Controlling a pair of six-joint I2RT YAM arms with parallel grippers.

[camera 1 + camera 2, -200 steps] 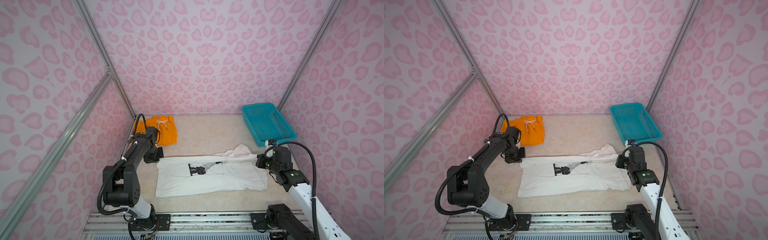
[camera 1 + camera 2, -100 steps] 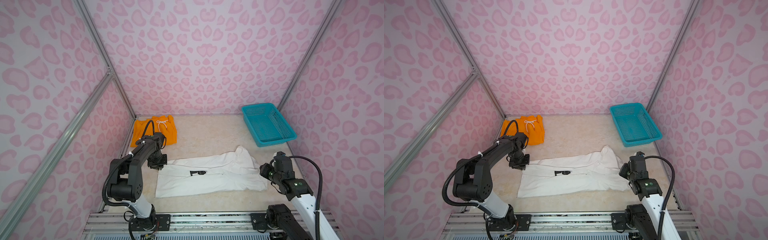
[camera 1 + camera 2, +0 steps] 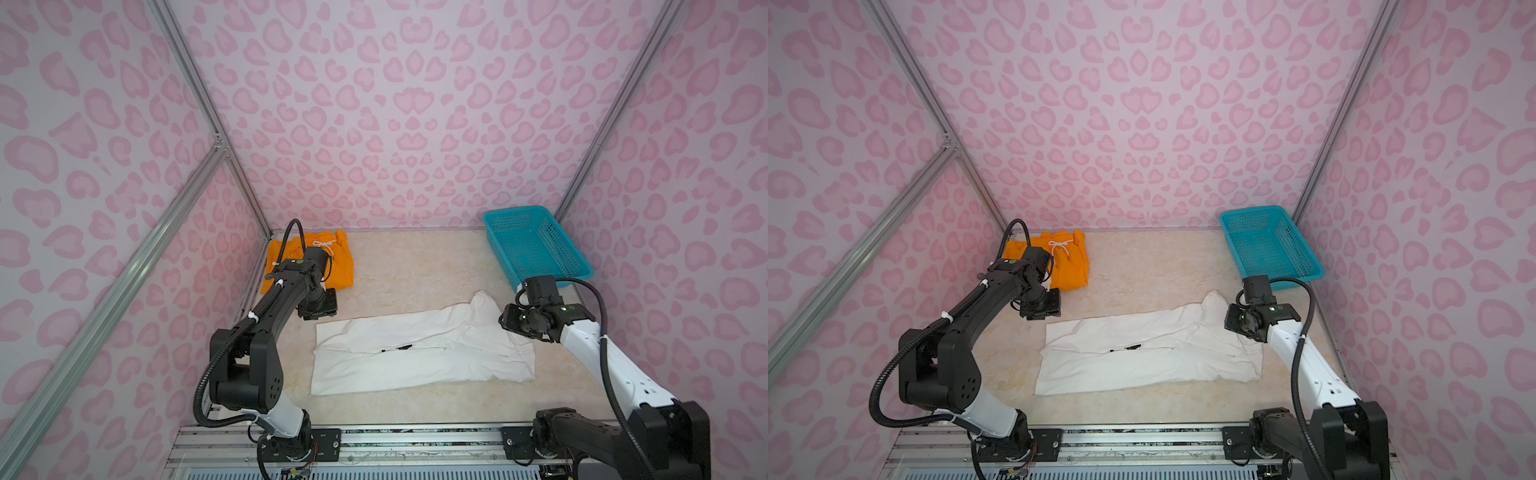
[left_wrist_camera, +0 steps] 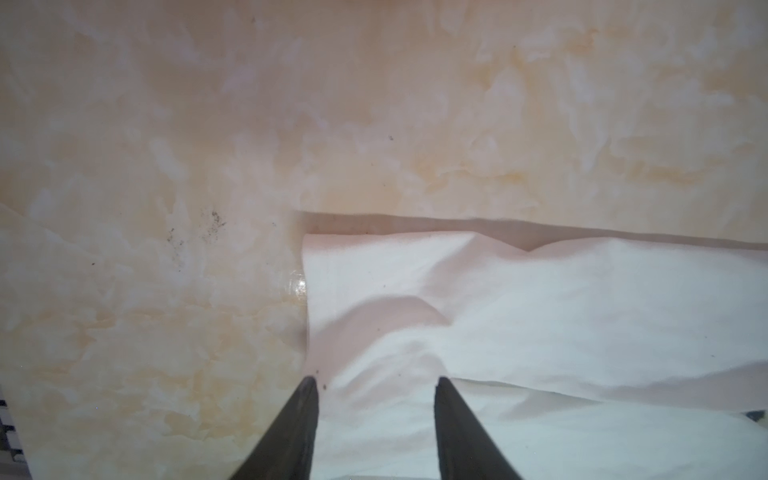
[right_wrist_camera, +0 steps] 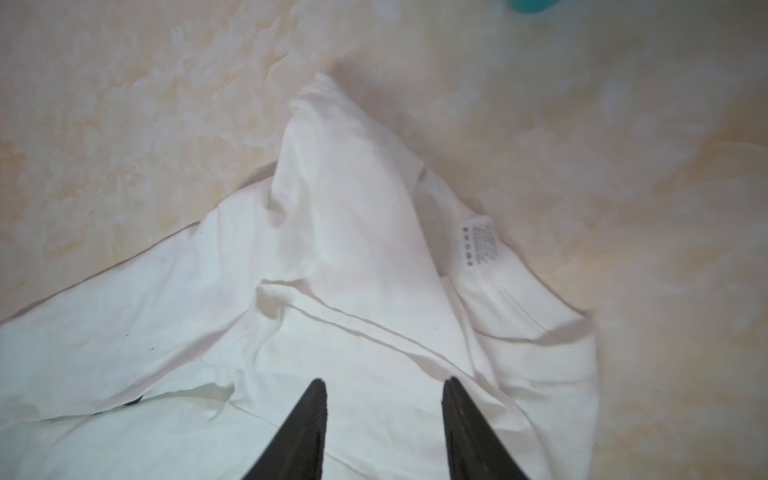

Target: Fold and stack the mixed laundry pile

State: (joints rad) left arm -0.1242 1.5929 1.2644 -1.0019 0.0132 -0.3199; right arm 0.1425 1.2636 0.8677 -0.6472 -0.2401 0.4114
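I see the white T-shirt [image 3: 419, 353] folded into a long band across the near middle of the table [image 3: 415, 270], with a sliver of black print [image 3: 403, 346] at the seam and one sleeve [image 3: 482, 303] peaking at its right end. The orange shorts [image 3: 338, 266] sit folded in the far left corner. My left gripper [image 4: 376, 382] and right gripper [image 5: 382, 382] hover over the shirt's ends, jaws partly apart, holding nothing.

Open bare table [image 3: 415, 266] beyond the far edge of the white T-shirt [image 3: 419, 357]. Blocked past its far-left corner by the orange shorts [image 3: 343, 268] and left arm [image 3: 274, 307]; past its right end by the teal basket [image 3: 536, 249] and right arm [image 3: 582, 345]. Narrow clear strip along its near edge, up to the rail [image 3: 415, 434].
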